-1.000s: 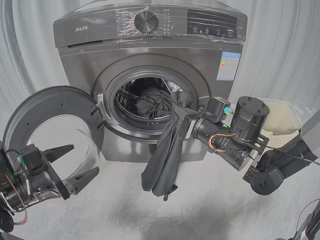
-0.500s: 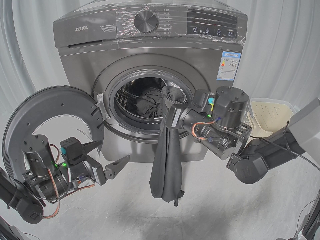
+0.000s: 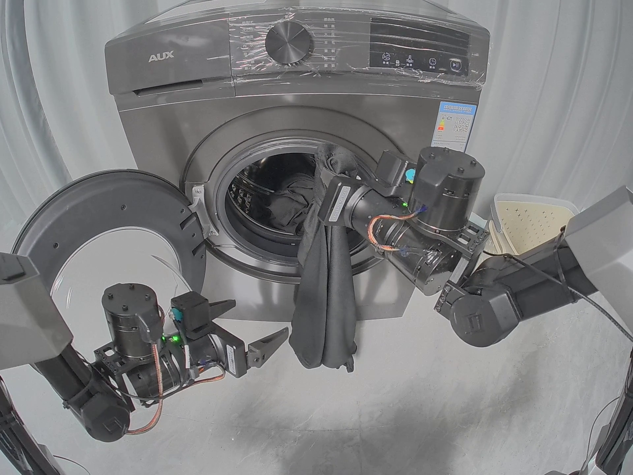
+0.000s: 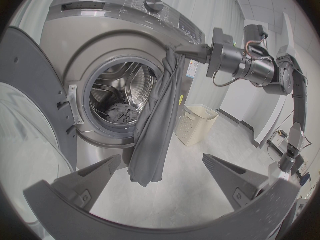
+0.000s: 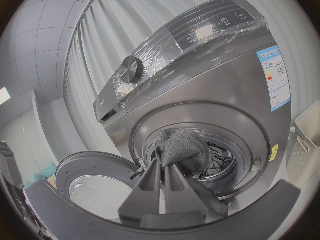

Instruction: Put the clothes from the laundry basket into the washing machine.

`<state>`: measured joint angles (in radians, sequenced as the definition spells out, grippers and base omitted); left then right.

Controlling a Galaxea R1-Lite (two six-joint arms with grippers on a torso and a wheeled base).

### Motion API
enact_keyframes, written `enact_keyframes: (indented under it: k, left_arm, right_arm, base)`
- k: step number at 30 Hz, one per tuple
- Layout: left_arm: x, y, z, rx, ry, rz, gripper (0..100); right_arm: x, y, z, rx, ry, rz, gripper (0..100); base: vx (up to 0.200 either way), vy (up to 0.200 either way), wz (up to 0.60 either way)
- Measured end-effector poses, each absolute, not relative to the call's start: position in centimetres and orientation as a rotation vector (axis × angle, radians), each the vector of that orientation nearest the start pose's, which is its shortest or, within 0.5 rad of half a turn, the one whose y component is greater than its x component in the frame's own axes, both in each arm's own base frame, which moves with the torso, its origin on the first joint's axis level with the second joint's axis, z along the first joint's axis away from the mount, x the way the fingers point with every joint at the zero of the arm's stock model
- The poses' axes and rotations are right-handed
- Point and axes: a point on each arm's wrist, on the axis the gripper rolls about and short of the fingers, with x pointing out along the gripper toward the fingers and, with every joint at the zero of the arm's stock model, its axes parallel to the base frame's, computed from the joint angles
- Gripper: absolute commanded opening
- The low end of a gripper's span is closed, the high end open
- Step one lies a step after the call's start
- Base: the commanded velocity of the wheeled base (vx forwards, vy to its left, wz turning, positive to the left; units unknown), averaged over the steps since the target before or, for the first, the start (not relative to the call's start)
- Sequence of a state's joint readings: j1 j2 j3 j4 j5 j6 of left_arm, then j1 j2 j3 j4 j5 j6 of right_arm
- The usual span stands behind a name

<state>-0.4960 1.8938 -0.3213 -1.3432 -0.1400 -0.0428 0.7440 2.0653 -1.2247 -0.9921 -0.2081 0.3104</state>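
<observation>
While my right gripper (image 5: 162, 165) pinches the dark grey cloth garment (image 3: 326, 285) before the grey metal washing machine (image 3: 171, 126), it hangs straight down; my spread left gripper (image 3: 260, 316) is nearer its tail.

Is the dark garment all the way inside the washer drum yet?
No, the dark garment hangs from the right gripper, draping down outside the drum.
</observation>
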Motion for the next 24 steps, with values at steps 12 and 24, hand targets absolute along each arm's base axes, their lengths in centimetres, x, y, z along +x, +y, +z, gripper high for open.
enact_keyframes:
  k: [12, 24]
  left_arm:
    - [26.9, -15.3, 5.5, -0.013, 0.261, -0.64, 100]
    - [30.1, -16.8, 2.5, -0.015, 0.28, -0.63, 100]
  right_arm:
    - [30.9, 28.1, 20.2, 0.382, -0.067, 0.558, 0]
    - [30.4, 28.6, 20.2, 0.394, -0.066, 0.556, 0]
  base:
    - [0.0, 0.0, 0.0]
    - [0.0, 0.0, 0.0]
